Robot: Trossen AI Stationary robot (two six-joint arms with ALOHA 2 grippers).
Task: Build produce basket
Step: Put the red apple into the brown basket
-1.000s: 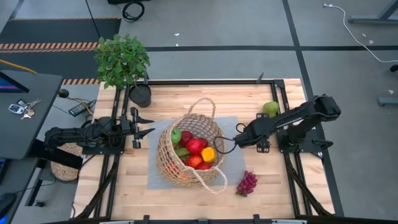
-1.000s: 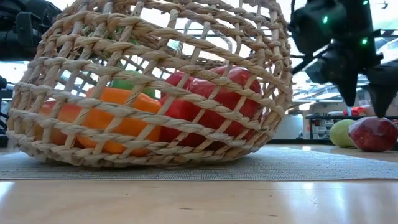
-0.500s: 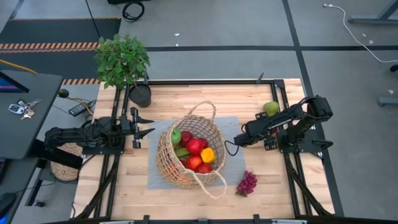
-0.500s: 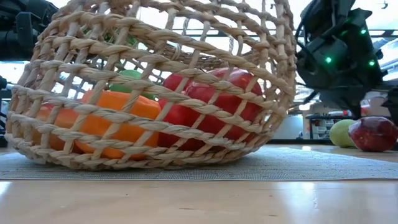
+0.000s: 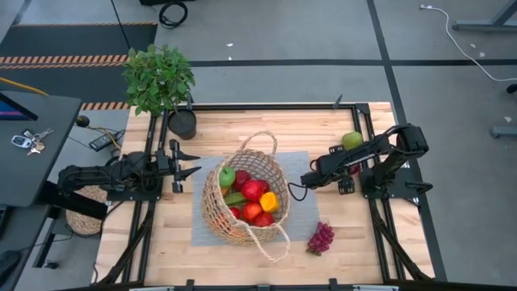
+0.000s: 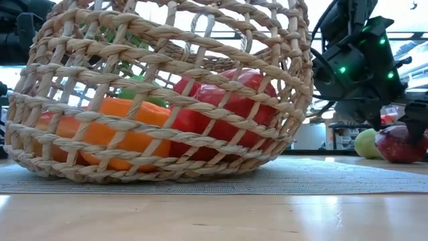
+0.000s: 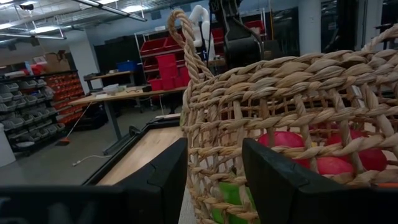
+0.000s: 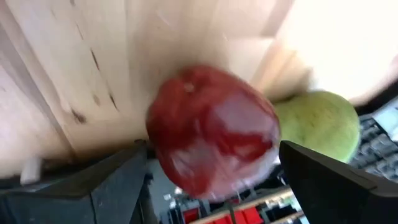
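Red apple [image 8: 211, 134], centre frame beside green apple [image 8: 320, 130]: firm, smooth, likely slippery; best gripped across widest part. Right gripper [image 8: 211, 177] spread apart, empty; basket [image 5: 245, 194] mid-frame.

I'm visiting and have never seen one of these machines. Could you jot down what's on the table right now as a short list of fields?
Basket: woven wicker basket on a grey mat, mid-table
Inside basket: red, orange and green produce
Loose on table: purple grapes, a red apple and a green apple beside it
Right gripper: open, fingers either side of the red apple, not closed on it
Left gripper: open, waiting left of the basket
Other: potted plant at the far left corner
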